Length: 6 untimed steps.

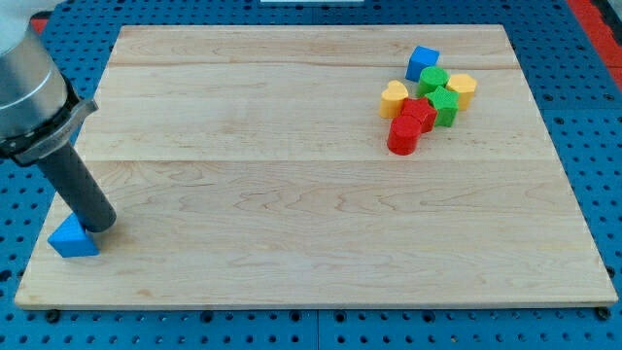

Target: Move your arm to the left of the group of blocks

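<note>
A tight group of blocks sits at the view's upper right: a blue cube, a green block, a yellow block, a yellow heart, a green star-shaped block, a red block and a red cylinder. My tip is at the view's lower left, far to the left of that group. It touches the upper right side of a lone blue triangular block.
The wooden board lies on a blue perforated table. The arm's grey body fills the view's upper left corner. The lone blue block lies near the board's left edge.
</note>
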Available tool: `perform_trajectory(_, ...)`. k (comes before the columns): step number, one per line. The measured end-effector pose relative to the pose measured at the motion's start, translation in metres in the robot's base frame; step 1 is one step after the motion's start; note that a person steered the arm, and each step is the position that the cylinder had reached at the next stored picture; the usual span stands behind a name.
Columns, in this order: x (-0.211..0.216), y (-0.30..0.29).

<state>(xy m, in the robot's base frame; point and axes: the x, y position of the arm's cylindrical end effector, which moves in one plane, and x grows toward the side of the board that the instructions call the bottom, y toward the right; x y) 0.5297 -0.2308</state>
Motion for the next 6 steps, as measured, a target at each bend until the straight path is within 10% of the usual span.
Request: perform_trajectory(6,-0.063,0.024)
